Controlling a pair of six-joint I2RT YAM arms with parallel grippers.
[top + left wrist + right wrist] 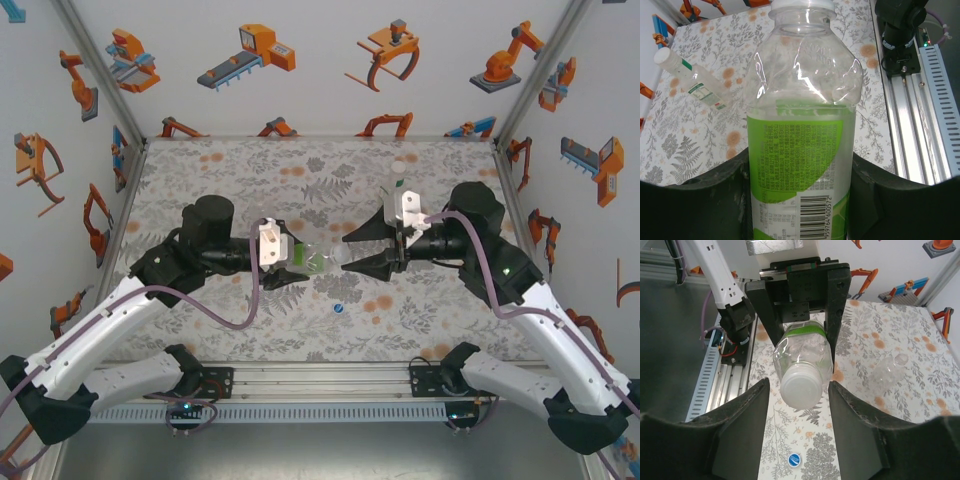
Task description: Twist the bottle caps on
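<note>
My left gripper (290, 258) is shut on a clear bottle with a green label (800, 150) and holds it level above the table, its neck pointing right. A white cap (800, 385) sits on that bottle's mouth. My right gripper (799, 390) is open around this cap, one finger on each side with a gap to each. A blue cap (340, 309) lies flat on the table below the two grippers, and the right wrist view has it as well (794, 459). A slim bottle with a white cap (695, 82) stands at the back right (400, 180).
A clear uncapped bottle (887, 371) stands on the patterned table beyond the held one. The aluminium rail (320, 385) with both arm bases runs along the near edge. Printed walls close in the table on three sides.
</note>
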